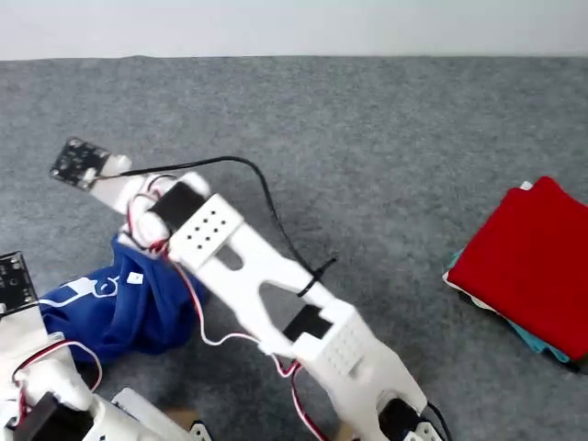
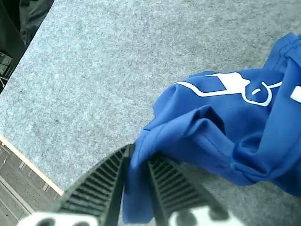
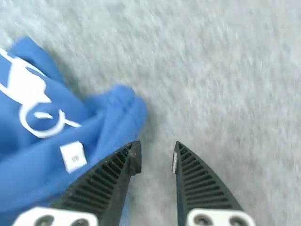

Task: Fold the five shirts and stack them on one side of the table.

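Observation:
A crumpled blue shirt (image 1: 110, 308) with a white print lies on the grey felt at the near left. In the left wrist view my left gripper (image 2: 138, 153) is shut on a fold of this blue shirt (image 2: 225, 127), with cloth pinched between the ribbed fingers. My right arm (image 1: 276, 276) stretches across the table to the shirt's far edge. Its gripper (image 3: 155, 153) is part open well above the felt, beside a rolled edge of the blue shirt (image 3: 51, 141), with nothing between the fingers. A folded red shirt (image 1: 533, 262) tops a stack at the right edge.
A teal layer (image 1: 542, 344) peeks out under the red shirt. The table's wooden edge (image 2: 28, 165) runs close to my left gripper. Bare grey felt (image 1: 386, 138) covers the middle and the back of the table.

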